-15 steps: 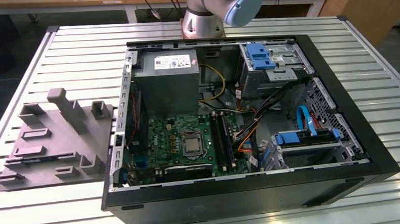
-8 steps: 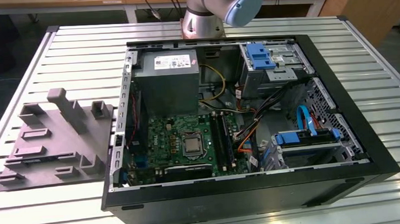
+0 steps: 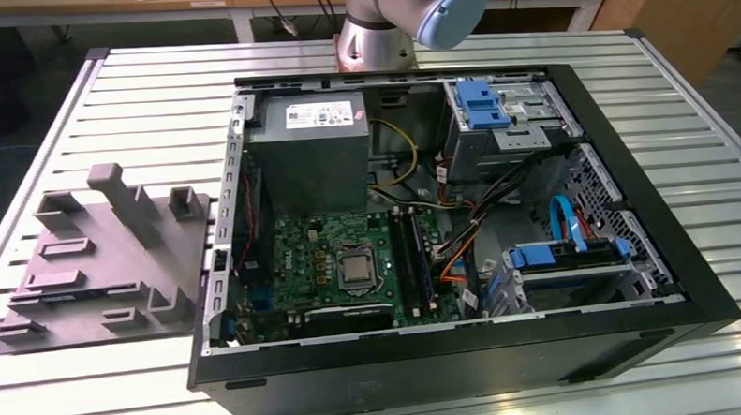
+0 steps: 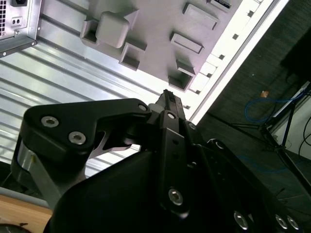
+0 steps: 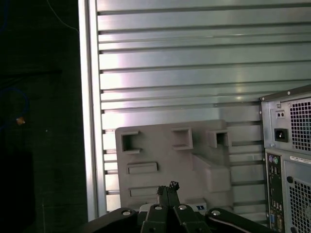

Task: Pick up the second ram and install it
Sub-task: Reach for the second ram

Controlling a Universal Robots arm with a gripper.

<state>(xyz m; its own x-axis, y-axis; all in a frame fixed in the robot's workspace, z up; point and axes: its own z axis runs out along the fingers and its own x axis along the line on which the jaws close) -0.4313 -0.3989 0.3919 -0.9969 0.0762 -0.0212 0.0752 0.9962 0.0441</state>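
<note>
The open computer case (image 3: pixel 477 353) lies on its side on the slatted metal desk (image 3: pixel 153 95). It holds a grey power supply (image 3: pixel 308 145), a green motherboard (image 3: pixel 328 251) with long black slot rails (image 3: pixel 410 257), drive bays with blue latches (image 3: pixel 479 104), and loose cables (image 3: pixel 465 231) between them. Just beside the case, on the exterior view's left, sits the grey moulded tray (image 3: pixel 98 266) with upright posts and shallow pockets. In both wrist views the tool (image 5: pixel 167 188) hangs high over that tray, its black fingertips (image 4: pixel 167 99) pressed together and closed. A pale strip with a blue mark at the tray's edge, partly hidden behind the tool in the first wrist view, seems to be the second ram (image 5: pixel 194 208), though I cannot tell for sure. The robot arm (image 3: pixel 400 19) rises behind the case.
</note>
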